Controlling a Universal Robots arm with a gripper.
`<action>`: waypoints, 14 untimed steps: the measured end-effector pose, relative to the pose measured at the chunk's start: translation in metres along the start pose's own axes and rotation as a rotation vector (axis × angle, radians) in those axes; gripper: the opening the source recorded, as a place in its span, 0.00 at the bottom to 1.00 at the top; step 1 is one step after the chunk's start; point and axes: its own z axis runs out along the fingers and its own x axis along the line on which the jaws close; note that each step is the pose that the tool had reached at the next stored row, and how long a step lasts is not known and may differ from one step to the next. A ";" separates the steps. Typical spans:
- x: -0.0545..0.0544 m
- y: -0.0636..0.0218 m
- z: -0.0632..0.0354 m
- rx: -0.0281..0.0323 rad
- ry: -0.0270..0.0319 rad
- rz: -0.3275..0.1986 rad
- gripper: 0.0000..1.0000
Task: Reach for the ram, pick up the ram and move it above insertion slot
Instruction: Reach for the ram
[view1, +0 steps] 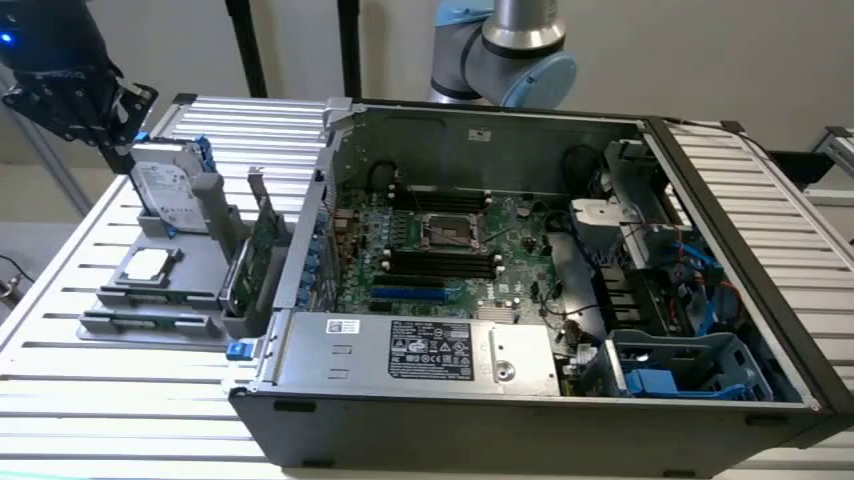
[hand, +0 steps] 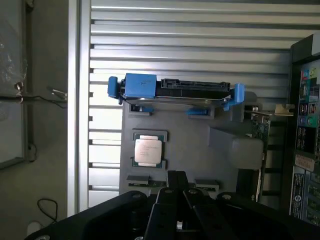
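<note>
The black two-fingered tool (hand: 177, 176) is sitting nearest the wrist camera, its fingertips pressing together with nothing gripped between them. In the exterior view it is hanging at ten o'clock, pointing down over the far end of the grey moulded holder tray (hand: 185, 145). There it is hovering near the upright silver hard drive in its blue frame (view1: 174, 185). The grey-and-blue jointed arm (view1: 514, 45) is rising at twelve o'clock behind the case.

The long, flat green ram (view1: 144, 322) is lying in the near end of the tray at eight o'clock, well apart from the tool. A square silver processor chip (view1: 147, 265) is resting between it and the hard drive.

At three o'clock from the tray, the open dark metal computer case (view1: 534, 410) is lying on its side. The narrow black plastic insertion slot (view1: 441, 262) is sitting among identical parallel sockets on the green board inside. Everything is resting on a slatted aluminium worktop (view1: 80, 400), with a plain beige wall (view1: 694, 50) showing behind.
</note>
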 end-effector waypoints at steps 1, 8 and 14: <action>0.000 -0.0001 0.0000 0.0000 0.0001 0.000 0.11; 0.000 -0.0203 -0.0003 0.0000 0.0004 0.000 0.11; -0.001 -0.0447 -0.0001 0.0000 0.0032 0.000 0.11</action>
